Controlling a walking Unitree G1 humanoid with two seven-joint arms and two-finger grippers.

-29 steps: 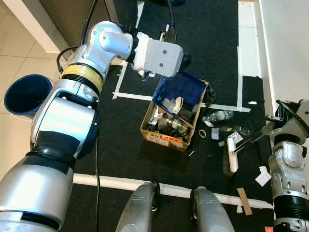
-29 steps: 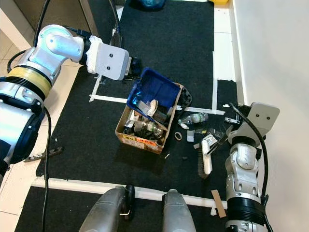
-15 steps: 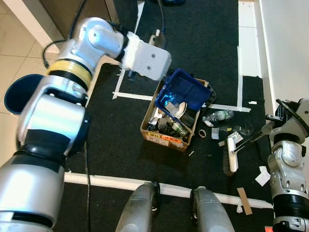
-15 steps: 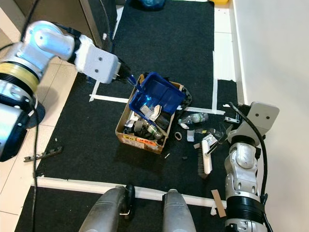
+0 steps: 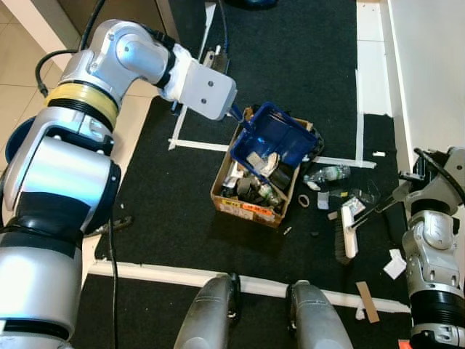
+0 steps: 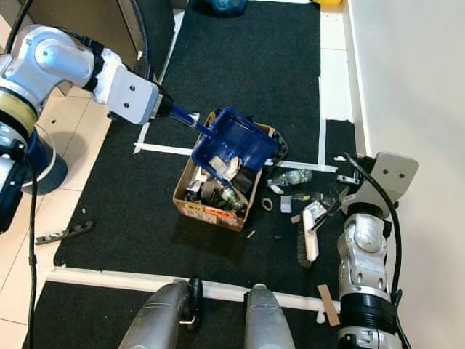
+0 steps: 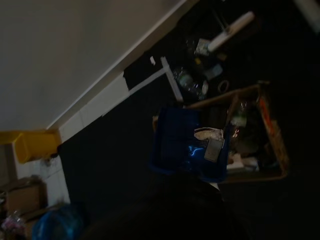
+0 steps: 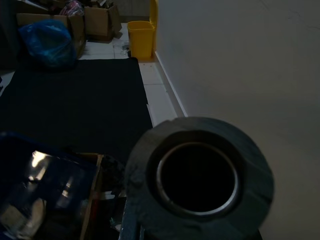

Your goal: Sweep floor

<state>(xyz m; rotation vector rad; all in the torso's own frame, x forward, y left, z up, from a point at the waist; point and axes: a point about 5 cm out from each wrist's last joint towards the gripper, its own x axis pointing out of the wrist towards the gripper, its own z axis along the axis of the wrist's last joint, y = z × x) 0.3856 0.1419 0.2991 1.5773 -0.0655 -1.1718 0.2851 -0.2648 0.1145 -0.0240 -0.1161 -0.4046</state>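
- Black carpet point(image 6: 240, 65) marked with white tape lines covers the floor, with pale tiles on the robot's left and a white wall on its right.
- Left pincer point(image 6: 166, 107) has its fingers closed on the handle of a blue dustpan point(image 6: 231, 142), which is tilted over a cardboard box point(image 6: 218, 196).
- Inside the box lies a heap of swept-up rubbish: scraps, dark lumps, what looks like a jar; a few pieces are still in the pan.
- Judging by this, the job is roughly halfway: one load is being tipped out.
- Left to do: a plastic bottle point(image 6: 289, 178), a tape ring, paper bits and a strip of card lie loose beside the box.
- A white brush point(image 6: 309, 236) is held by its handle in the right pincer, its head over the carpet by that litter.
- Right pincer point(image 5: 425, 167) hangs near the wall; its fingers are closed on the brush's handle.
- A blue bin point(image 6: 45, 163) stands on the tiles.
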